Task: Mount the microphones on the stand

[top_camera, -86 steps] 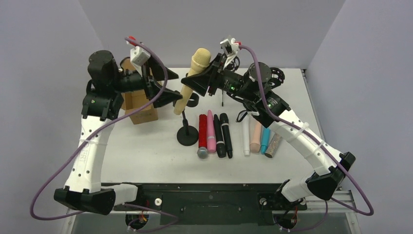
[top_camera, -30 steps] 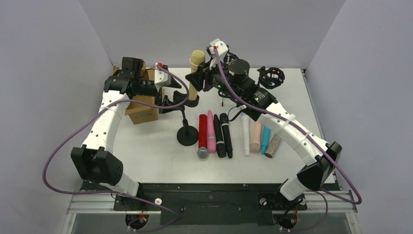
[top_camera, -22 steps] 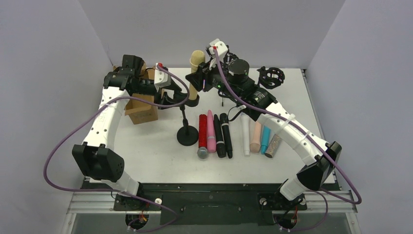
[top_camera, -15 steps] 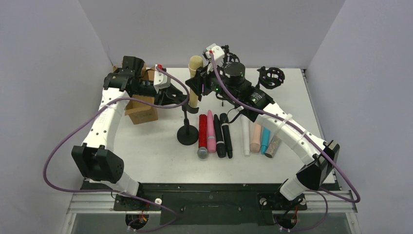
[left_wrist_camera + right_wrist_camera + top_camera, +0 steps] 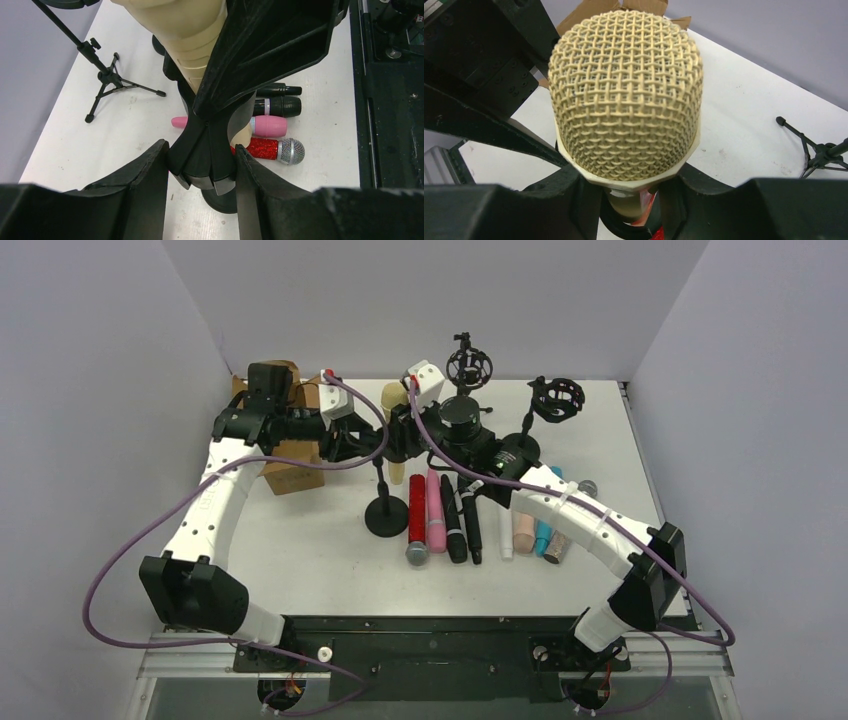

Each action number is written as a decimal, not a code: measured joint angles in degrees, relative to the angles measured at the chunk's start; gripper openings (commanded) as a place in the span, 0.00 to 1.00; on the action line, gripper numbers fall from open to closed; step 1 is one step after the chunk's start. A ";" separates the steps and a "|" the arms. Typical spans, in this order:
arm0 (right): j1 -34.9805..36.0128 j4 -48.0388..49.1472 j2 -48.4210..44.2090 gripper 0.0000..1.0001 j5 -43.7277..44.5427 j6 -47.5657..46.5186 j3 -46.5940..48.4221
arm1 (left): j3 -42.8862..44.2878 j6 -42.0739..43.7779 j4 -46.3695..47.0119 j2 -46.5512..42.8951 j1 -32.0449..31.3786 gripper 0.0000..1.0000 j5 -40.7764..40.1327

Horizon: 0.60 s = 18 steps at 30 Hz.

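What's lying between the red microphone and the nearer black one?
The pink microphone lies between the red microphone and the black microphone, clearest in the top view.

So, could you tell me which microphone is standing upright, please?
The cream-yellow one, gripped by the right tool; the others lie flat on the table.

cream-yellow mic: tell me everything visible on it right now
The cream-yellow microphone has a rounded woven-mesh head, a faceted collar beneath and a smooth, matte, plastic-looking handle with ring seams. It stands near upright, head up. The right gripper is shut on its neck below the head; lower down the handle appears seated in the stand's black clip, which the left gripper clamps.
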 measured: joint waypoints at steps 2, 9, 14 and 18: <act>0.17 0.72 0.00 0.00 0.98 -0.11 -0.46 | -0.07 -0.90 0.50 0.00 -0.13 0.00 -0.37; 0.57 2.99 -0.04 0.00 3.32 -0.68 -1.84 | -0.22 -3.17 1.29 -0.13 -0.39 0.76 -1.70; 1.03 3.76 -0.33 0.02 3.37 -0.98 -2.25 | -0.46 -3.28 3.06 -0.26 -0.15 0.92 -4.42; 1.11 3.74 -0.35 0.40 3.06 -0.96 -2.25 | -0.46 -1.86 2.23 -0.26 0.11 0.77 -4.50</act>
